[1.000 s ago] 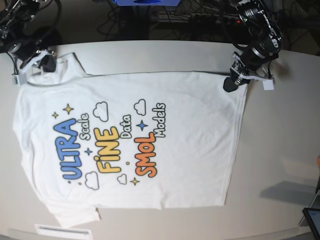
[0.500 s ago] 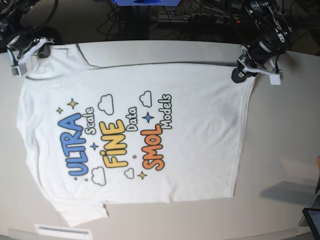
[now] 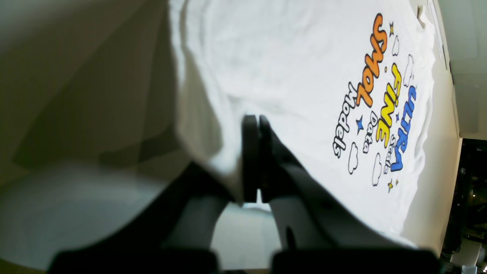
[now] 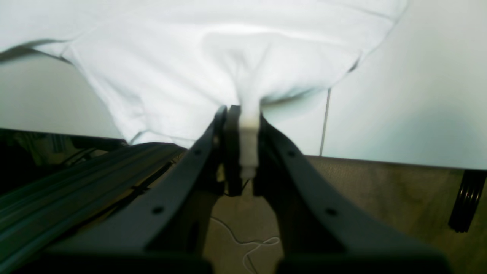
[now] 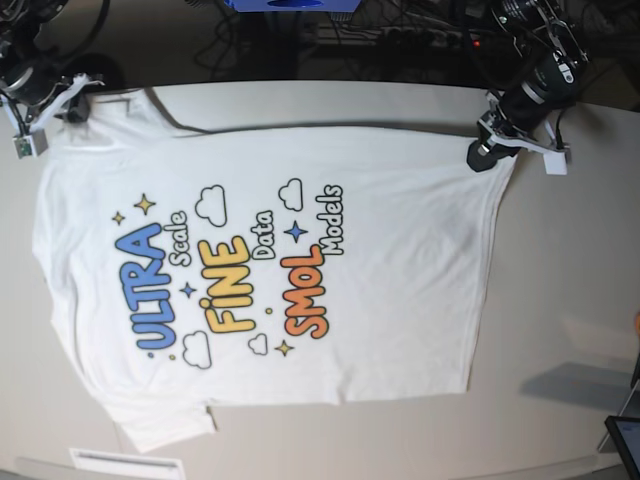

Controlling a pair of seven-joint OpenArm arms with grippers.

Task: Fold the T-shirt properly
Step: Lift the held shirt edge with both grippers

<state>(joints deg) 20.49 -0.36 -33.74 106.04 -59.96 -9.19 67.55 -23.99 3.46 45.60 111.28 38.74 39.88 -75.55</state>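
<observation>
I have the T-shirt [image 5: 270,270] print-up on the table [image 5: 570,260] with its far edge lifted, left gripper [image 5: 482,156] and right gripper [image 5: 72,108] each clamped on a far-edge corner, 0 folds made.

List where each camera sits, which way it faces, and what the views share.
Base: overhead, looking down on the table, the T-shirt and both arms.
Left wrist: behind the left gripper, facing across the shirt's print; fingers shut on the hem.
Right wrist: behind the right gripper, facing plain cloth; fingers pinching it.
Shared: the T-shirt.
</observation>
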